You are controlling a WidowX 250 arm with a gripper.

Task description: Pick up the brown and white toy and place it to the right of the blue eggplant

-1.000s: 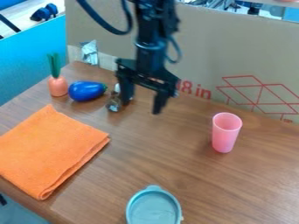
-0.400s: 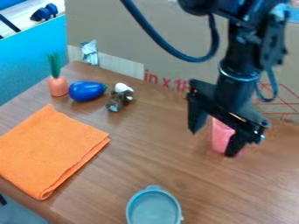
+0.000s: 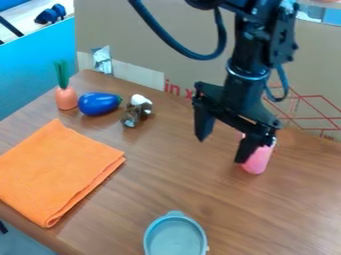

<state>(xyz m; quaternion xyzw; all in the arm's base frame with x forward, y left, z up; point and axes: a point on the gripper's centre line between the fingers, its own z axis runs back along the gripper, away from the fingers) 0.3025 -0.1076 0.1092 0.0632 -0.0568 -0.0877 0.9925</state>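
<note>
Pink cup [image 3: 255,162] upright, long axis roughly vertical, partly behind the gripper [image 3: 220,150], its fingers spread wide

glossy blue plastic eggplant [image 3: 99,103], matt orange cloth [image 3: 59,172], wood-grain table [image 3: 160,172]

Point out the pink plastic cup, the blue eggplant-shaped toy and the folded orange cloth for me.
Pink plastic cup [image 3: 257,162]: camera view, lower part of its side.
Blue eggplant-shaped toy [image 3: 97,104]: camera view, middle of its rounded body.
Folded orange cloth [image 3: 59,172]: camera view, middle of its top face.
</note>
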